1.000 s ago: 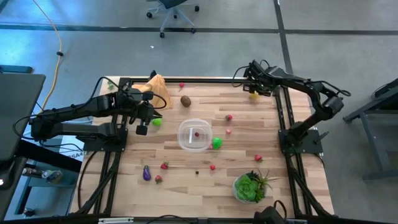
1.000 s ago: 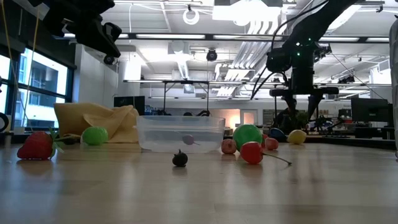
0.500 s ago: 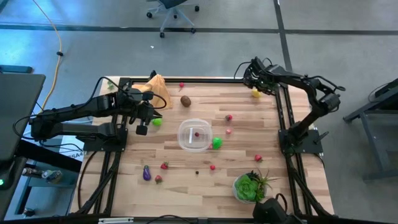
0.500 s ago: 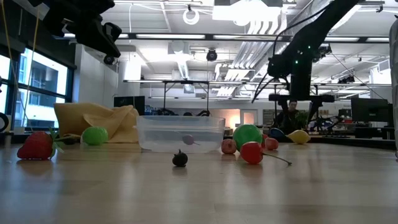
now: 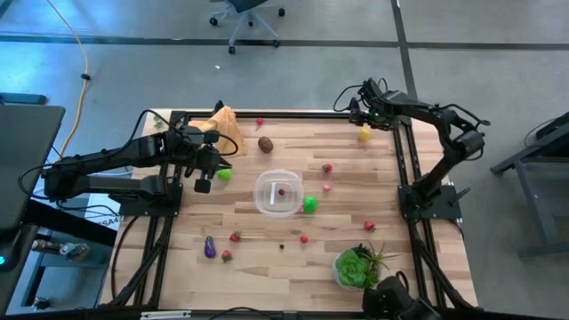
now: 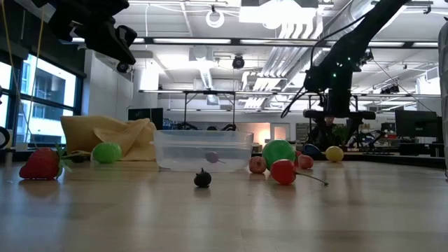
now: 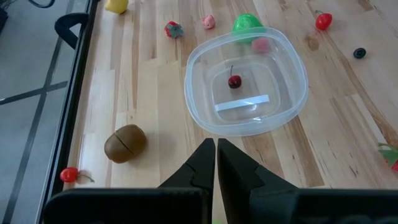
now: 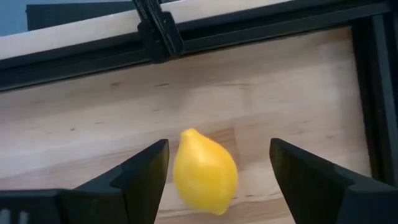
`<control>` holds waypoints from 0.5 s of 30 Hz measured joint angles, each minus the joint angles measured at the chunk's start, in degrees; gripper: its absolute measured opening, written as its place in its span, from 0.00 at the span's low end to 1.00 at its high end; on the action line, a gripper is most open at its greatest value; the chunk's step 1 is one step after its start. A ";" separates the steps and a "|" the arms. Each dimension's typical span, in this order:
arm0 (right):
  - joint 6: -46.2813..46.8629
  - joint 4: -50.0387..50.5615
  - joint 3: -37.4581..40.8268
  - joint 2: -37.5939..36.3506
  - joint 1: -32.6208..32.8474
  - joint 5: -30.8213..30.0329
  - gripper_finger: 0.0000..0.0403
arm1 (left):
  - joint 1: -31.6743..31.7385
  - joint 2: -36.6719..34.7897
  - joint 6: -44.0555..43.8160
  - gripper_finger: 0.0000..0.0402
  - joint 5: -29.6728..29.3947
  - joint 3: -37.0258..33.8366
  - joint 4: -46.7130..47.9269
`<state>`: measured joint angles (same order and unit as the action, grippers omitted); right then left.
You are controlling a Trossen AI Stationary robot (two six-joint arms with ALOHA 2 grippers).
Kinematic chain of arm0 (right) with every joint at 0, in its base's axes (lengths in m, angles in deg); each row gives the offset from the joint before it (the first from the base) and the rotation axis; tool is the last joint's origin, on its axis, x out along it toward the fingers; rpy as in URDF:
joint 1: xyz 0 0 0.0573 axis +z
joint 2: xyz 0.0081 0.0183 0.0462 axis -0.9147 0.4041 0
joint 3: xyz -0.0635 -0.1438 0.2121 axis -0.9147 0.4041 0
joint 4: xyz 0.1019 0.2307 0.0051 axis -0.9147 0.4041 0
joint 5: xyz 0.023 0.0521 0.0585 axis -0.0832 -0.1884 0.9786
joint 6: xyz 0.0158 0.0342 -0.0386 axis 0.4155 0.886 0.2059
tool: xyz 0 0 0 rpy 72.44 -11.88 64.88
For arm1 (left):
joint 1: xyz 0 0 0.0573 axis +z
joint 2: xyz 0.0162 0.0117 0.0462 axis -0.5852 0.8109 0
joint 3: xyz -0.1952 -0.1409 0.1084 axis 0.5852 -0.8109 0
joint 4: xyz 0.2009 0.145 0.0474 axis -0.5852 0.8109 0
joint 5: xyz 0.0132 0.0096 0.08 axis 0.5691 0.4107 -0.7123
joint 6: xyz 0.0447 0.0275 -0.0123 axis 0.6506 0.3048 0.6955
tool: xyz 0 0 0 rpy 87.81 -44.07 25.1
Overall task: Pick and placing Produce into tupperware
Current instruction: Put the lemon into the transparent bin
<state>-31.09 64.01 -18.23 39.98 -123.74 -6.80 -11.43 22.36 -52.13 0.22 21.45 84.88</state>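
The clear round tupperware (image 5: 278,193) stands mid-table with a red cherry (image 7: 234,81) inside. Produce lies scattered on the wood: a yellow lemon (image 5: 364,134) in the far right corner, a kiwi (image 5: 265,144), a green lime (image 5: 310,204) against the tupperware, another lime (image 5: 225,174), an eggplant (image 5: 210,248) and red berries. My right gripper (image 8: 217,180) hangs open over the lemon (image 8: 205,172), one finger on either side, not touching that I can see. My left gripper (image 7: 216,155) is shut and empty, raised at the tupperware's left.
An orange-tan cloth (image 5: 226,127) lies at the far left. A leafy green plant (image 5: 358,265) stands near the front right. The black table frame (image 8: 155,31) runs just beyond the lemon. A small dark berry (image 6: 202,179) lies in front of the tupperware.
My right gripper has shifted a little toward the table's far right corner and sunk toward the lemon, ending with its fingers on either side of it. The lemon stays on the table.
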 joint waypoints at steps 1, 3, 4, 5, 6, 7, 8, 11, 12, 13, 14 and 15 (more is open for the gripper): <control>0.02 -0.03 0.00 0.13 0.01 0.51 0.67 | -0.02 0.01 0.00 0.02 0.00 0.00 -0.02; 0.47 -0.10 0.00 0.31 0.05 1.29 0.67 | -0.02 0.00 0.00 0.02 0.00 0.00 -0.02; 0.48 -0.11 0.00 0.31 0.07 1.43 0.67 | -0.02 0.01 0.00 0.02 0.00 0.00 -0.02; 0.60 -0.09 0.00 0.31 0.08 1.69 0.67 | -0.02 0.01 0.00 0.02 0.00 0.00 -0.02; 0.70 -0.04 0.00 0.31 0.08 1.72 0.67 | -0.02 0.02 0.00 0.02 0.00 0.01 -0.02; 0.74 0.02 0.00 0.31 0.06 2.12 0.67 | -0.02 0.02 0.01 0.02 0.00 0.00 -0.02; 0.90 0.06 0.00 0.31 0.06 2.54 0.67 | -0.01 0.02 0.00 0.02 0.00 0.00 -0.02; 1.62 0.55 0.00 0.34 0.28 2.62 0.67 | 0.00 0.02 0.00 0.02 0.00 0.00 -0.02; 1.84 0.45 0.00 0.34 0.31 2.67 0.67 | -0.01 0.02 0.00 0.02 0.00 0.00 -0.02; 1.95 0.48 0.00 0.34 0.32 2.80 0.67 | -0.02 0.02 0.00 0.02 0.00 0.00 -0.02; 1.95 0.47 0.00 0.34 0.33 3.12 0.67 | 0.00 0.02 0.00 0.02 0.00 0.00 -0.02; 1.95 0.45 0.00 0.34 0.37 3.54 0.67 | -0.02 0.02 0.00 0.02 0.00 0.00 -0.02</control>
<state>-29.15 64.47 -18.23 40.32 -123.37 -3.26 -11.45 22.38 -52.13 0.22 21.45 84.86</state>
